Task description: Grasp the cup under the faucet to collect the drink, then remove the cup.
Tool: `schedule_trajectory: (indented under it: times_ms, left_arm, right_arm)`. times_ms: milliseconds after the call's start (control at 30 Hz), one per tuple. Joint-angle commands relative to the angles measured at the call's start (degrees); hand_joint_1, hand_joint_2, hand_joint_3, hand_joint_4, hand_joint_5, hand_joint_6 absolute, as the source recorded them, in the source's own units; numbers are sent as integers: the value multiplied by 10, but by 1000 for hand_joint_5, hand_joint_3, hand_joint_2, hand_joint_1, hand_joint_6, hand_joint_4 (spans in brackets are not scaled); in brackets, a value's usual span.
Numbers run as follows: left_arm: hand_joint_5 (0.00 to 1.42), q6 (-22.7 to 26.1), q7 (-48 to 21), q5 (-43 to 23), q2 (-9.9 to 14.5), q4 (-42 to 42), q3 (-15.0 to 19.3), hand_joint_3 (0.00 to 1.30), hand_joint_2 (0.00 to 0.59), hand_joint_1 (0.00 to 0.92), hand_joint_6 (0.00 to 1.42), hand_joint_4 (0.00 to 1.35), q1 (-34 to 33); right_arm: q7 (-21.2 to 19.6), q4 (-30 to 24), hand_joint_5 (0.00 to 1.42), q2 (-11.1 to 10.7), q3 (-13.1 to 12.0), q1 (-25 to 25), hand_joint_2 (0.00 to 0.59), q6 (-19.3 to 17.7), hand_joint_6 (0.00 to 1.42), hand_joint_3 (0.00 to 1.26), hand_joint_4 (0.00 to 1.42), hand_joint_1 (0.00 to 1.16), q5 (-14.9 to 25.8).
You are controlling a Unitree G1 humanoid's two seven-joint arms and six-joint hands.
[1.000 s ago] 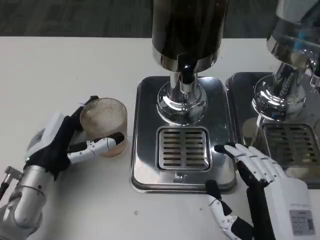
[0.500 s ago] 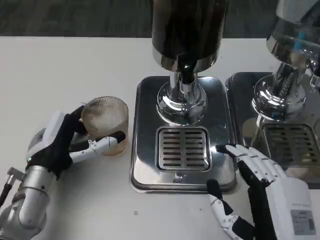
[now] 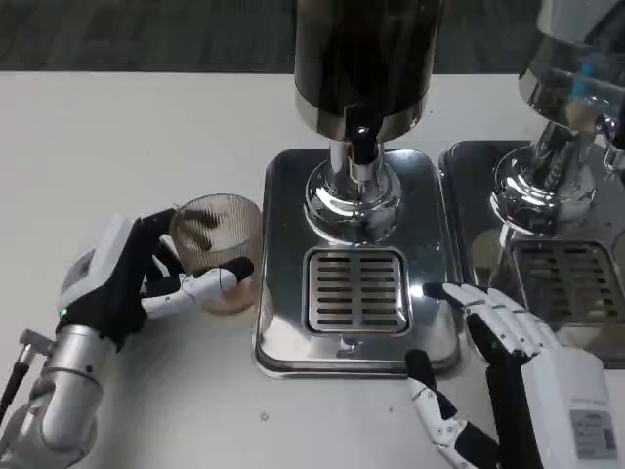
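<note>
**Operator:** Head view has my left hand [image 3: 122, 278] wrapped around the cup [image 3: 217, 249]. One white finger [image 3: 200, 285] lies across the near side of the glass and dark fingers curl round its left side, so the cup is held.

**Colleague:** Where does the cup stand?

**Operator:** On the white tabletop [image 3: 117, 147], just left of the steel drip tray [image 3: 283, 332]. Its right edge is close against the tray's rim; I cannot tell whether they touch. It is upright, ribbed and see-through, with something pale brownish low inside. It is left of the grate [image 3: 357, 290] and of the spout [image 3: 361, 147].

**Colleague:** And the dispenser?

**Operator:** A dark tank [image 3: 366, 54] rises over the tray on a shiny chrome column [image 3: 353, 200]; the black spout hangs from the tank's lower edge, above the column. A second chrome dispenser [image 3: 562, 127] stands at the right on its own tray.

**Colleague:** Your right hand?

**Operator:** My right hand [image 3: 518, 362] is spread flat with nothing in it. The fingertips [image 3: 459, 296] lie over the near right corner of the drip tray, beside the grate, and the thumb points toward the tray's front edge.
</note>
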Motion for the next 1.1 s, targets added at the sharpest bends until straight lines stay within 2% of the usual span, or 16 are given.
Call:
schedule_trajectory:
  times_ms: [33,633,800,1100]
  left_arm:
    - [879,-31,22,-5,9,-14,10,516,141,402,1098,604,10]
    - [921,-93,41,-9,24,-51,39,551,133,415,1140,644,26]
    - [921,-98,29,1,13,-60,27,553,133,415,1142,644,17]
    - [921,-69,-1,20,-22,-42,-7,558,130,411,1144,644,-17]
  right_arm:
    - [-3,10,249,-3,1,-5,429,-9,285,339,284,416,3]
    - [-9,28,261,-1,0,-17,429,-24,285,346,296,416,12]
    - [-11,27,262,0,0,-17,429,-26,292,347,298,416,14]
    - [-23,20,262,8,2,-4,429,-26,331,348,299,416,12]
